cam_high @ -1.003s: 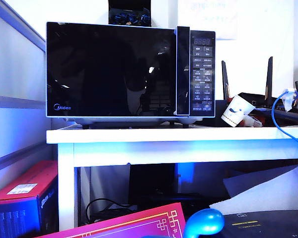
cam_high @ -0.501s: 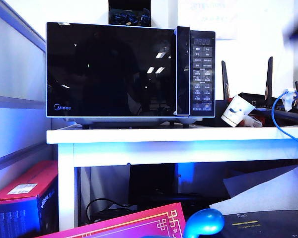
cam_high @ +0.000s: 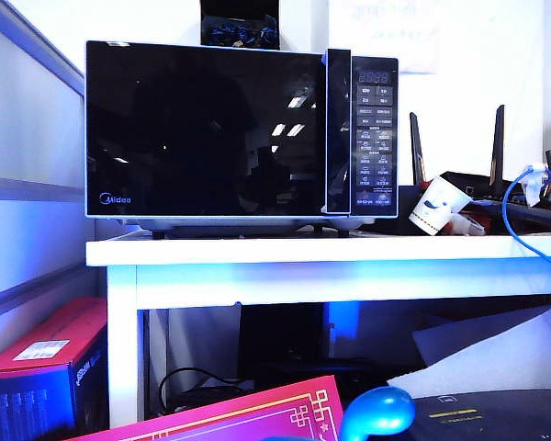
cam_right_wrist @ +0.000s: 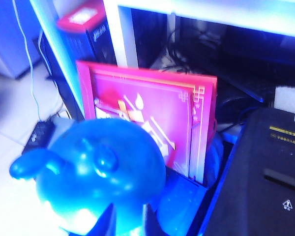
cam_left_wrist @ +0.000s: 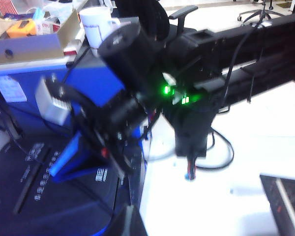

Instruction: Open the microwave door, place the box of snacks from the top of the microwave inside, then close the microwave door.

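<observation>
In the left wrist view, the black jointed right arm [cam_left_wrist: 187, 113], green lights glowing at its base, sits folded low. Its right gripper [cam_left_wrist: 96, 132] is a dark blur in front, and its jaws are unreadable. The left gripper's tips show at the bottom edge, and the exterior view catches neither arm.

The closed microwave door [cam_high: 207, 129] blocks the cavity. Clutter lies before the bench [cam_high: 331, 250]. At right, a tipped paper cup [cam_high: 438, 206] and blue cable [cam_high: 519, 207] crowd the surface.
</observation>
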Action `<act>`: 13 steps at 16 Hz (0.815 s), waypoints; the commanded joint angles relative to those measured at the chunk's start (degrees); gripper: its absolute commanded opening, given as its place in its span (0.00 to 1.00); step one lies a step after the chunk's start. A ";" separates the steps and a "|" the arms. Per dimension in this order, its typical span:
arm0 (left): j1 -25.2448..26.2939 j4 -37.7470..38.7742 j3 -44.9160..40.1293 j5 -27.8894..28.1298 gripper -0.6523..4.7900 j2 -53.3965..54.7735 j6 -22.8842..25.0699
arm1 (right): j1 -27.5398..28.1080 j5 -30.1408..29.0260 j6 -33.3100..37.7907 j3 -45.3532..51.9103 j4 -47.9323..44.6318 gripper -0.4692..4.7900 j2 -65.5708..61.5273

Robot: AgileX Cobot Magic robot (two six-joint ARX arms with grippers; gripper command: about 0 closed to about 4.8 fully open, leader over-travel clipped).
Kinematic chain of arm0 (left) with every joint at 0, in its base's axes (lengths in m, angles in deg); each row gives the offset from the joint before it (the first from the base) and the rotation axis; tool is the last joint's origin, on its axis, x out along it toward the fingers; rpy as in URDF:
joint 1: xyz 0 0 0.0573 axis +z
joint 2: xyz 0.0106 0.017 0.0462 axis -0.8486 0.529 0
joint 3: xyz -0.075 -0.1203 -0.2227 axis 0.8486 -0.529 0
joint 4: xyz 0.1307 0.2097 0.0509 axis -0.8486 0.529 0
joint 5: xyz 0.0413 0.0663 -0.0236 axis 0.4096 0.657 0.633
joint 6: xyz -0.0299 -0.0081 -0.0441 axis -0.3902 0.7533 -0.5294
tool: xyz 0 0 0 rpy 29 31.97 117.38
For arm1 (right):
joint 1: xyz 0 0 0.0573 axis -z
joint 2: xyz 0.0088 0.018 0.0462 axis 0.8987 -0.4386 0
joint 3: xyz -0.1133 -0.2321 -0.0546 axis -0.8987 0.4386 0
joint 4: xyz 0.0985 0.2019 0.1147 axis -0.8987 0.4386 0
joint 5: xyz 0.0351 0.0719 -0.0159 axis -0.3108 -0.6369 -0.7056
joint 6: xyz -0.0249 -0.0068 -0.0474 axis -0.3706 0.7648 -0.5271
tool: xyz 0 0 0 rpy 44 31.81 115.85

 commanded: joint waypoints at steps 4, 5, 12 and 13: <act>5.25 -11.56 -6.80 1.07 0.11 1.05 4.90 | -0.02 -0.22 0.59 -0.04 -0.24 0.24 0.11; 7.23 -13.07 -7.76 1.07 0.11 1.09 5.14 | -0.02 -0.24 0.59 -0.04 -0.24 0.24 0.11; 42.03 -16.63 -15.26 -0.13 0.11 -13.51 6.34 | -0.07 -0.22 0.59 -0.04 -0.26 0.24 0.61; 50.07 -15.63 -15.74 0.26 0.11 -17.25 6.34 | 0.04 -0.24 0.59 -0.04 -0.24 0.24 0.68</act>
